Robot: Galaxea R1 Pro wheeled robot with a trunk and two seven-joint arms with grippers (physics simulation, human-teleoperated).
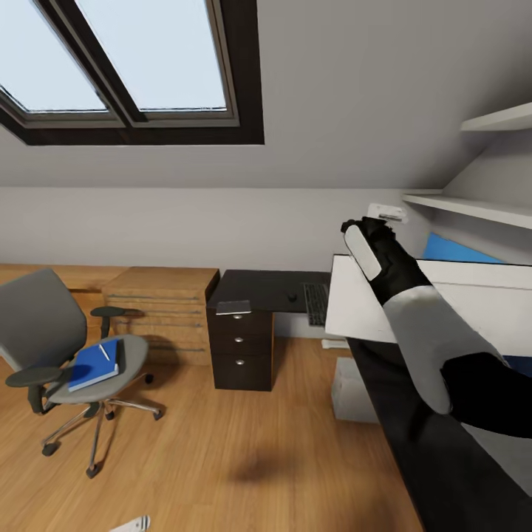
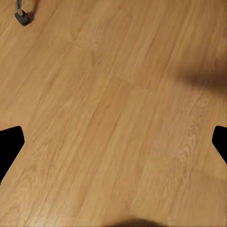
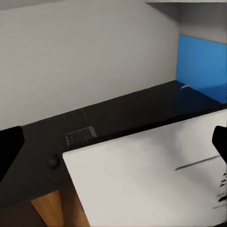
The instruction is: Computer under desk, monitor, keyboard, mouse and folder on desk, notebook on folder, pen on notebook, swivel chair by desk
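The swivel chair (image 1: 44, 332) stands at the left on the wood floor, with the blue folder (image 1: 94, 364) on its seat and the white pen (image 1: 104, 352) lying on the folder. On the black desk (image 1: 255, 284) lie the grey notebook (image 1: 233, 307), the mouse (image 1: 292, 298) and the keyboard (image 1: 316, 303). The monitor (image 1: 458, 307) shows its white back on the desk's near wing. My right gripper (image 1: 369, 225) hovers open at the monitor's upper edge (image 3: 151, 175). The computer (image 1: 353, 391) sits under the desk. My left gripper (image 2: 113, 142) is open over bare floor.
A light wood drawer unit (image 1: 162, 307) stands between chair and desk. Black drawers (image 1: 242, 347) sit under the desk's end. White shelves (image 1: 473, 207) and a blue panel (image 3: 203, 61) lie behind the monitor. Skylights (image 1: 133, 66) are overhead. A chair castor (image 2: 22, 16) is near the left gripper.
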